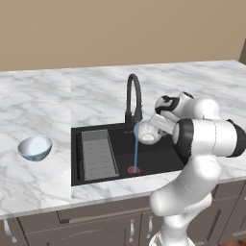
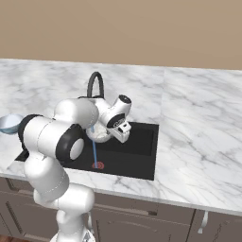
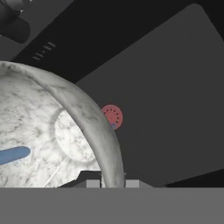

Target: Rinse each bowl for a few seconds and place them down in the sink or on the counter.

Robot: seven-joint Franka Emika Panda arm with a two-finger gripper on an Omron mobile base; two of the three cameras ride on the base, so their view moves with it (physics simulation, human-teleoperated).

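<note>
Gripper [image 3: 113, 183] is clamped on the rim of the speckled bowl [image 3: 48, 135], one finger either side of the wall, jaws nearly together with just that thin rim between them. From the hand view the bowl sits tipped on its side, so you look into its greyish mottled inside, and a blue streak of water [image 3: 14, 155] shows against the inner wall.

Arm pose: from the left base view the white arm [image 1: 202, 139] comes up from the lower right, folds hard at the elbow, and the forearm reaches back left over the sink [image 1: 158, 158]. The wrist is turned so the hand points mostly down into the basin, somewhat tilted. The bowl hangs over the basin just beside the thin blue stream, which falls from the spout to the red drain ring [image 1: 134, 169]. From these angles I can't tell whether the stream actually hits the bowl, though the blue streak suggests it does.

In the right base view the same fold shows from the other side, elbow low and forward, the hand tucked close to the faucet base.

Over on the counter [image 1: 43, 105], left of the sink and well apart from it, the pale blue bowl [image 1: 35, 148] stands upright. A grey ridged tray [image 1: 98, 154] lies in the left part of the basin.
</note>
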